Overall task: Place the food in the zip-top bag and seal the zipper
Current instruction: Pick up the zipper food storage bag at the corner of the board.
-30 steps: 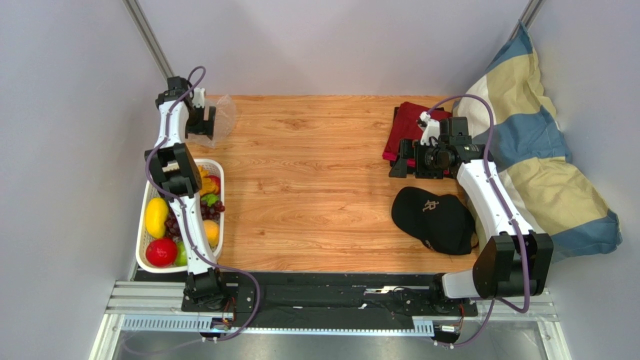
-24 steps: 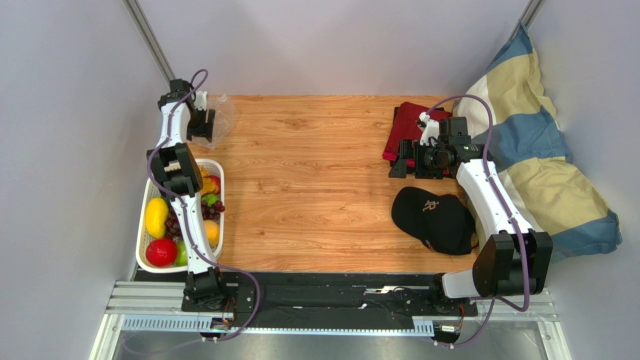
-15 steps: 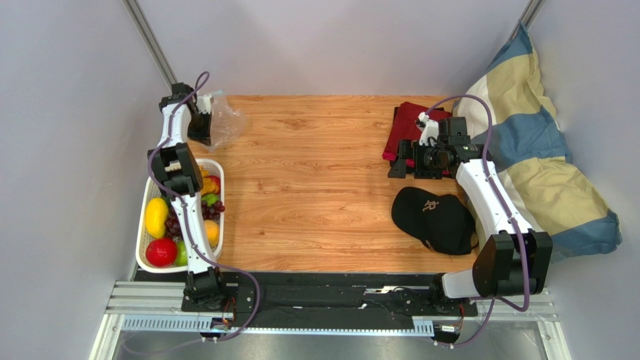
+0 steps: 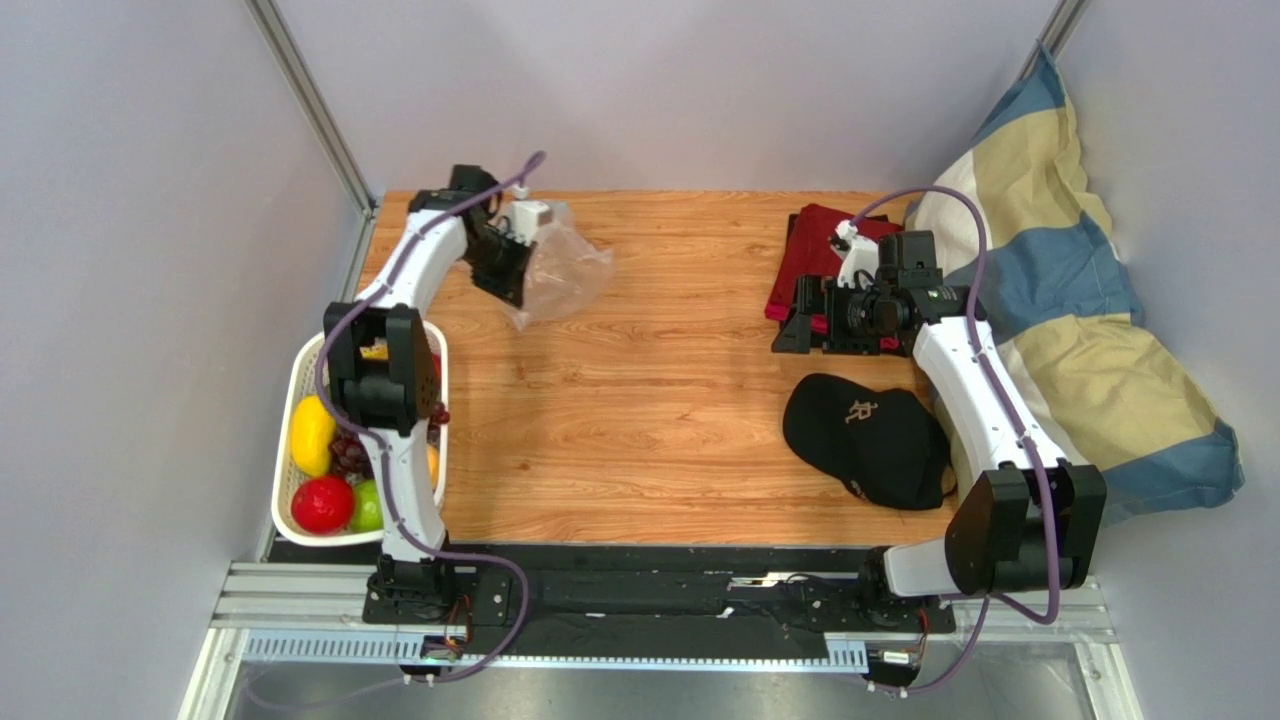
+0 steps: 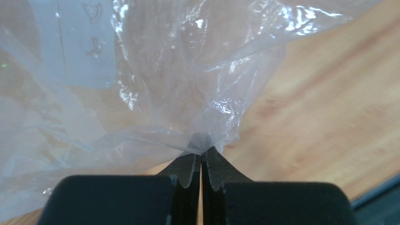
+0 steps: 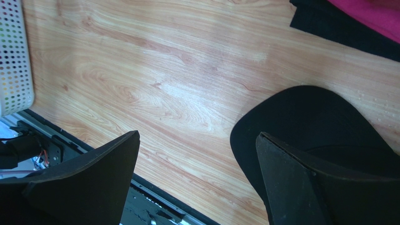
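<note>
From above, the left gripper (image 4: 513, 275) is over the far left part of the table (image 4: 661, 420), its jaws pinched on the bag (image 4: 568, 270). The bag hangs crumpled from the fingers, just right of them; whether it touches the wood I cannot tell. The food (image 4: 313, 432) lies in the basket (image 4: 280, 503) at the near left edge, well apart from the bag: a yellow fruit, a red apple (image 4: 323, 504) and grapes show beside the arm. The right gripper (image 4: 796, 333) is at the far right, jaws apart, beside a red cloth (image 4: 812, 240) and beyond a black cap (image 4: 869, 435). A pillow (image 4: 1082, 330) leans at the right edge.

In the left wrist view, the fingers (image 5: 213, 171) are pressed together on a gathered fold of the clear bag (image 5: 164, 70), with its white label (image 5: 80, 47) at the upper left. The zipper cannot be made out.

In the right wrist view, the gripper (image 6: 197, 135) has its jaws wide apart, holding nothing, above bare wood and the cap (image 6: 305, 122). A basket corner (image 6: 14, 56) shows at the left.
</note>
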Action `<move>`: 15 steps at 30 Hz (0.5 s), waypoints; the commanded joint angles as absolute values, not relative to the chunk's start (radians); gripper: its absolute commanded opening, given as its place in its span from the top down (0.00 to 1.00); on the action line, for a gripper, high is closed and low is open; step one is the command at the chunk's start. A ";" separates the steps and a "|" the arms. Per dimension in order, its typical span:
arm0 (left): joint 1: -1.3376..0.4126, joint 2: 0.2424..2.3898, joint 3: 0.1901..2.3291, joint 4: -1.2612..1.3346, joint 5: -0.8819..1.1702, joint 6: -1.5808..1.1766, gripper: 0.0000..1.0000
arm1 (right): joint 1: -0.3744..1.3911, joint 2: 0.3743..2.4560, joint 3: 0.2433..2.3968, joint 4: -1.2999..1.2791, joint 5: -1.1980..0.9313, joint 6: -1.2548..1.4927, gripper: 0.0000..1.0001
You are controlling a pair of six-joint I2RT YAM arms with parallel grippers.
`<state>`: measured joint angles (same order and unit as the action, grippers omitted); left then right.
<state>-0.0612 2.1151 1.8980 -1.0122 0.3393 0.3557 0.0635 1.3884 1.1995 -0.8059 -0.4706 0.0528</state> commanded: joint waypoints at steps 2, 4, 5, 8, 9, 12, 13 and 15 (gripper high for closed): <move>-0.214 1.867 1.689 -0.994 0.439 0.382 1.00 | 0.067 1.399 1.281 -0.764 -0.560 0.083 0.00; -0.282 1.818 1.634 -0.986 0.465 0.373 1.00 | 0.067 1.413 1.296 -0.739 -0.586 0.118 0.00; -0.307 1.762 1.576 -0.974 0.466 0.373 1.00 | 0.066 1.419 1.301 -0.730 -0.612 0.132 0.00; -0.397 1.630 1.446 -0.907 0.434 0.406 1.00 | 0.069 1.453 1.325 -0.695 -0.693 0.193 0.00; -0.422 1.594 1.413 -0.867 0.419 0.423 1.00 | 0.068 1.463 1.330 -0.677 -0.716 0.216 0.00; -0.503 1.467 1.301 -0.780 0.332 0.486 1.00 | 0.081 1.489 1.328 -0.629 -0.810 0.294 0.00; -0.518 1.442 1.281 -0.764 0.295 0.495 1.00 | 0.093 1.496 1.321 -0.615 -0.830 0.311 0.00; -0.547 1.394 1.241 -0.739 0.282 0.514 1.00 | 0.121 1.503 1.281 -0.557 -0.882 0.366 0.00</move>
<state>-0.4973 1.5066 1.2881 -0.8700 0.3477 0.4259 0.0757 1.4937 1.2930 -0.6891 -0.7277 0.2325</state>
